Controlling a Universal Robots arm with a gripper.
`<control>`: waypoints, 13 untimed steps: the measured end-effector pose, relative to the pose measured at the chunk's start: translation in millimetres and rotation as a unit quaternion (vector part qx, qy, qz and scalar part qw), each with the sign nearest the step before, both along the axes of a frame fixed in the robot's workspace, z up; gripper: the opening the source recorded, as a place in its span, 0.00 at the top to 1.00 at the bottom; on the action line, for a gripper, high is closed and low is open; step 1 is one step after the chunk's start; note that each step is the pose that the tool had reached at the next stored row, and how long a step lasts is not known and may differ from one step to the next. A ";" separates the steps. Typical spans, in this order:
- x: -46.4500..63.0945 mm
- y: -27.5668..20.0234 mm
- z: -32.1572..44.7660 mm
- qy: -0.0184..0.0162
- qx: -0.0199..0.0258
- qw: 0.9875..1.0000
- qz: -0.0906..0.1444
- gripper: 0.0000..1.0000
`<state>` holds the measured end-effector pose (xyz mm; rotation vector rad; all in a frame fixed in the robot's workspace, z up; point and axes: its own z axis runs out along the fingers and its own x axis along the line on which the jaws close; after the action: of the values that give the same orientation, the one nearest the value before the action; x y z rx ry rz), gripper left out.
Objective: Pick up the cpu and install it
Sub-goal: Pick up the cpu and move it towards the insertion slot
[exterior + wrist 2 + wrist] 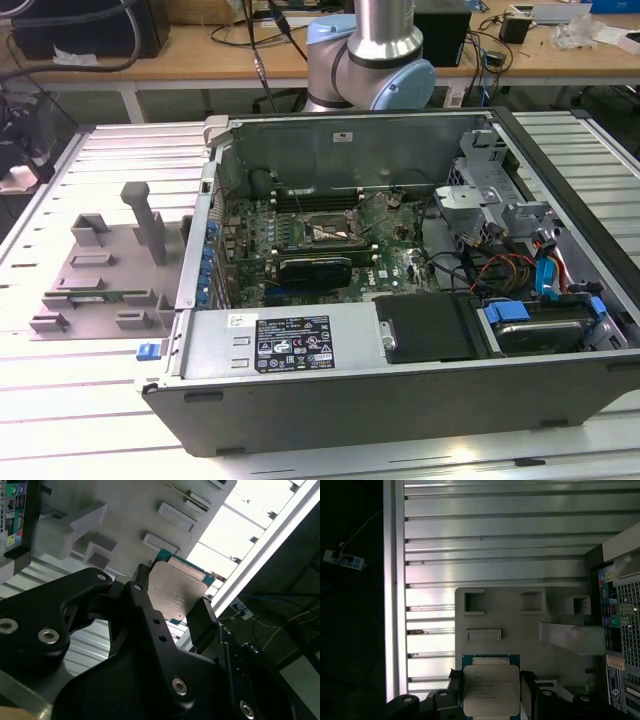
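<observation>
Ribbed silver aluminium tabletop (70, 430) is carrying an open black-and-grey desktop computer case (330, 410) lying on its side. A grey moulded plastic fixture plate (100, 270) is sitting just beside it, on the exterior view's left. Long wooden workbench (200, 60) is running along behind, with cables trailing over it. Blue-and-silver robot arm joint (370, 55) is showing behind the case's back wall.

Inside the case, a green motherboard (400, 255) is lying flat, with the black-and-metal square socket frame (327, 232) sitting near its middle.

Black two-finger gripper (491, 692) is pinching the cpu (491, 687), a small flat square chip with a shiny silver-grey metal top and thin green rim. One of the black fingers (527, 690) is pressing on each of two opposite edges. The metal top is facing the first wrist camera.

Second wrist view is showing the same grip: gripper (172, 602) closing on the cpu (175, 585), fingers (202, 620) bearing on both sides.

The cpu is hanging over the fixture plate (520, 630) near the plate's edge, outside the case and well apart from the socket frame. Cannot tell how high above the plate it is sitting. The case's rear panel with coloured ports (620, 610) is showing alongside the plate.
</observation>
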<state>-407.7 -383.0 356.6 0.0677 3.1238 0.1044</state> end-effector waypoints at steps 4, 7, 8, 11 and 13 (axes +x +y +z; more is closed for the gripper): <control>0.0 0.0 6.6 0.000 0.000 1.000 0.000 0.45; 0.0 0.0 12.7 -0.001 0.000 1.000 0.000 0.45; 0.0 0.0 15.2 -0.001 0.000 1.000 0.000 0.45; 0.0 0.0 21.2 -0.001 0.000 1.000 0.000 0.45; 0.0 0.0 25.0 -0.001 0.000 1.000 0.000 0.45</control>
<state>-407.7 -383.0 381.7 0.0676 3.1209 0.1045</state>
